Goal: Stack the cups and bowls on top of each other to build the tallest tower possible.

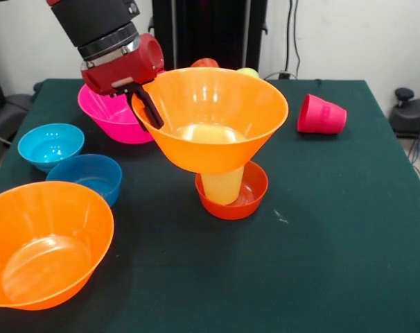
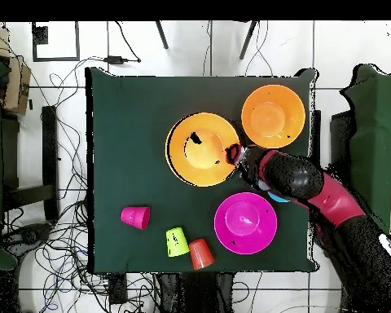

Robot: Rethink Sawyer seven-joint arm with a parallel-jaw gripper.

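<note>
My gripper (image 1: 145, 105) is shut on the left rim of a large orange bowl (image 1: 217, 114), one black finger inside the bowl. The bowl is upright, its base on the top of the pale yellow cup (image 1: 222, 186), which stands in the small red-orange bowl (image 1: 250, 195). In the overhead view the gripper (image 2: 236, 153) is at that bowl's (image 2: 200, 151) right rim, and the cup and small bowl are hidden under it. The second large orange bowl (image 1: 44, 243) (image 2: 273, 116) stands alone. The red-pink cup (image 1: 321, 114) (image 2: 135, 217) lies on its side.
The magenta bowl (image 1: 111, 116) (image 2: 245, 222) is behind the gripper. The light blue bowl (image 1: 50, 144) and the darker blue bowl (image 1: 86, 177) stand left of the stack. The orange cup (image 1: 204, 62) (image 2: 201, 253) and the lime green cup (image 1: 249, 71) (image 2: 177, 241) are near the back table edge.
</note>
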